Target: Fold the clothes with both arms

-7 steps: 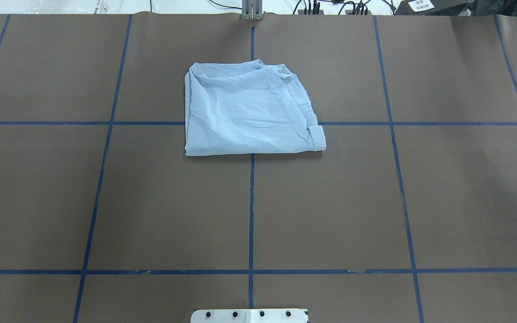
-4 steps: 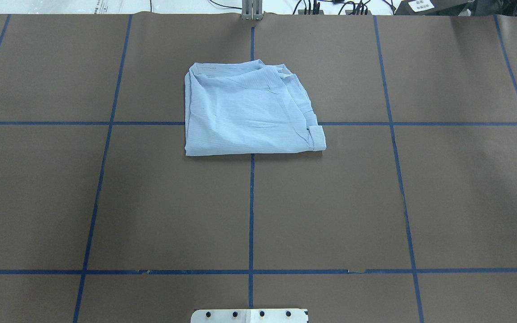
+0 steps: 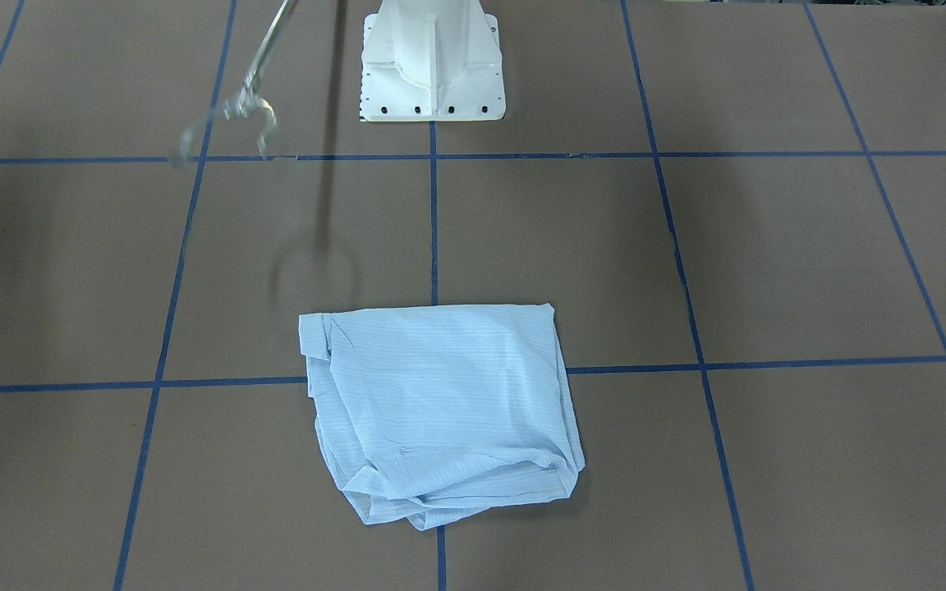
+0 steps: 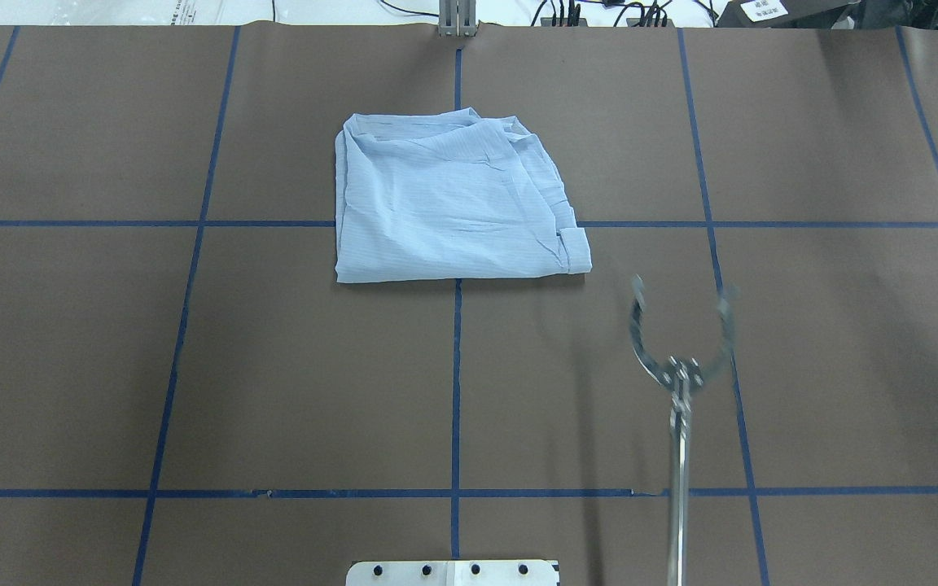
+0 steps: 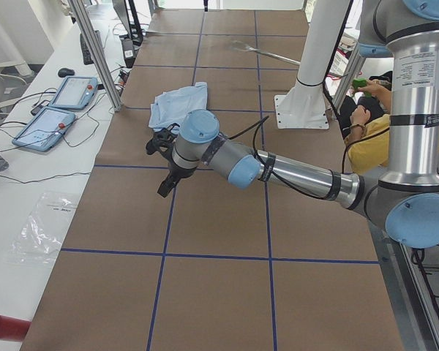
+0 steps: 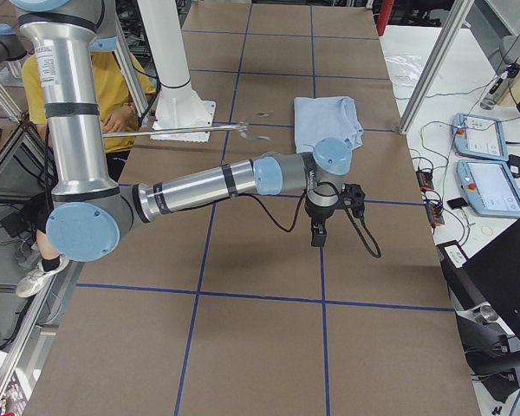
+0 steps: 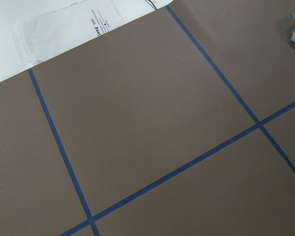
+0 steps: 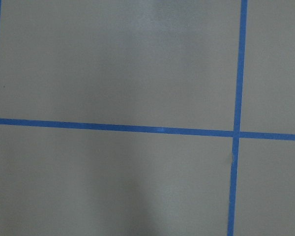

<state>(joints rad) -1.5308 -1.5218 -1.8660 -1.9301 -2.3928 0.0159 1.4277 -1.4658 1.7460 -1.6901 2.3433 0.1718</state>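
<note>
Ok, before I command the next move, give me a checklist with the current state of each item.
1. Is the light-blue shirt folded and flat on the table: ok. It is a compact rectangle, with uneven edges on one side.
2. Both grippers off the shirt: ok. The left gripper and right gripper hang over bare table, apart from it.
3. Jaws open or shut: cannot tell. They show only in the side views.
4. Workspace free of foreign things: not ok. A metal rod with an open two-pronged end reaches over the table near the shirt and looks blurred.
5. People clear of the arms: cannot tell. A person in yellow sits beside the white pedestal.
</note>
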